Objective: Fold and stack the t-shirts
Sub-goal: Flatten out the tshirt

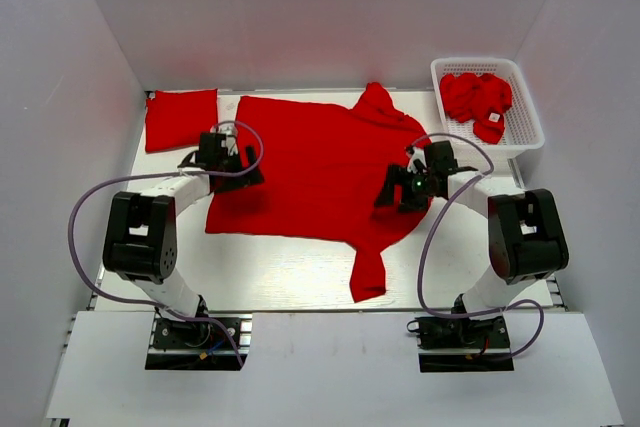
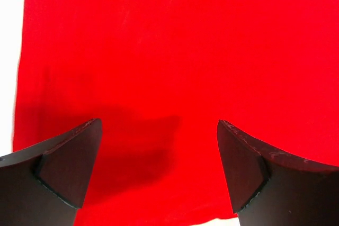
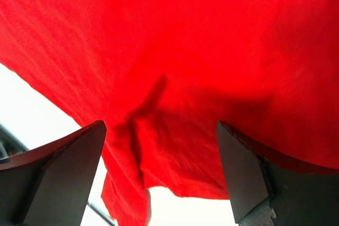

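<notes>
In each wrist view the dark jaws sit closest to the lens. Both pairs are spread wide and pinch nothing, with only red cloth lying beneath them.

The white desk [image 1: 290, 267] carries everything. The largest thing on it is a red t-shirt [image 1: 320, 172], laid out flat and sideways in the middle. Its hem is toward the left arm [image 1: 150, 227], and one sleeve points to the far edge while the other points to the near edge. The left jaws hover over the hem end, just inside the cloth's edge. The right arm [image 1: 520, 232] holds its jaws over the shoulder end, above some wrinkles near the near sleeve.

At the far right corner stands a white mesh basket [image 1: 525, 137] holding a crumpled heap of red t-shirts [image 1: 478, 102]. How many are in the heap cannot be told. At the far left corner lies a folded t-shirt [image 1: 181, 119], a neat rectangle just apart from the spread one.

The task looks to be at an early stage. One shirt appears folded and starts the stack. The spread shirt has been flattened but shows no fold yet, and the basket's heap remains to be done.
</notes>
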Tool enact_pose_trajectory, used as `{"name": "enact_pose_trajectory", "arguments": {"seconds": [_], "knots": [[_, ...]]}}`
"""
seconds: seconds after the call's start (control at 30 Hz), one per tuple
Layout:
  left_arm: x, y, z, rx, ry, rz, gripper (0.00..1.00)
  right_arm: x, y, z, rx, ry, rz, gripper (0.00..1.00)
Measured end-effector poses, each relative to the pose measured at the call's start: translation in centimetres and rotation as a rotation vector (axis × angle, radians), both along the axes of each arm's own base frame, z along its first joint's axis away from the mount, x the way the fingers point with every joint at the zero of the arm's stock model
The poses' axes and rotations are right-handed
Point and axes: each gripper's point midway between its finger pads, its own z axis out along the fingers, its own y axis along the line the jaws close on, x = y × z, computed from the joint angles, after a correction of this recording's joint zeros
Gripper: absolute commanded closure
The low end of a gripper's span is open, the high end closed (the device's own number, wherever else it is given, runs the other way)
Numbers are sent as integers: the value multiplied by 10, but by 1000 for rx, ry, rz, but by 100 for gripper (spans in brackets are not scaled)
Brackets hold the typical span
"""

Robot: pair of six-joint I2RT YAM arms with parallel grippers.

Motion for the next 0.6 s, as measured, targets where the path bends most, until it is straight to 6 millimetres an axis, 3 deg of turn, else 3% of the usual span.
{"name": "enact_pose_trajectory", "arguments": {"seconds": [0.1, 0.37, 0.47, 0.6], "knots": [[-26, 11, -30, 19, 92, 44, 0, -11, 5, -7, 43, 48, -6, 10], [-13, 20, -33, 25, 61, 117, 0, -2, -1, -10, 22, 62, -80, 10], [-11, 24, -33, 37, 61, 143, 0, 19, -22, -13, -83, 55, -170, 10], [-10, 28, -33, 47, 60, 158, 0, 48, -67, -16, -242, 32, -313, 10]]}}
